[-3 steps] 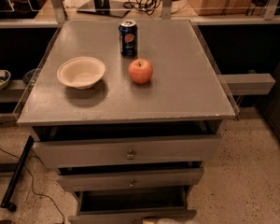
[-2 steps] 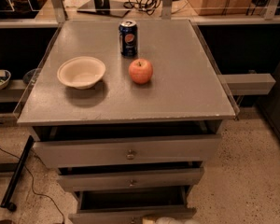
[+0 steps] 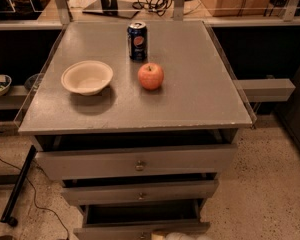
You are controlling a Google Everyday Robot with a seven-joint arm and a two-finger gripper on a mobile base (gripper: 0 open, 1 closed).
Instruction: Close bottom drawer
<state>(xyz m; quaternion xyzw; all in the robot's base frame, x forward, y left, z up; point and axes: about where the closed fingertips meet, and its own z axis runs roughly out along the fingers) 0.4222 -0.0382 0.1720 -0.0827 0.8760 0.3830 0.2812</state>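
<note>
drawers (image 3: pixel 135 161): 3 | white bowl (image 3: pixel 87 77): 1 | can (image 3: pixel 137 40): 1 | apple (image 3: pixel 150 76): 1 | gripper (image 3: pixel 182 236): 1, low edge, at bottom drawer (image 3: pixel 115 231)

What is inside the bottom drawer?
The bottom drawer stands open; its visible inside is dark, with nothing seen. The middle drawer covers its back part. The hand is at its front edge.
</note>
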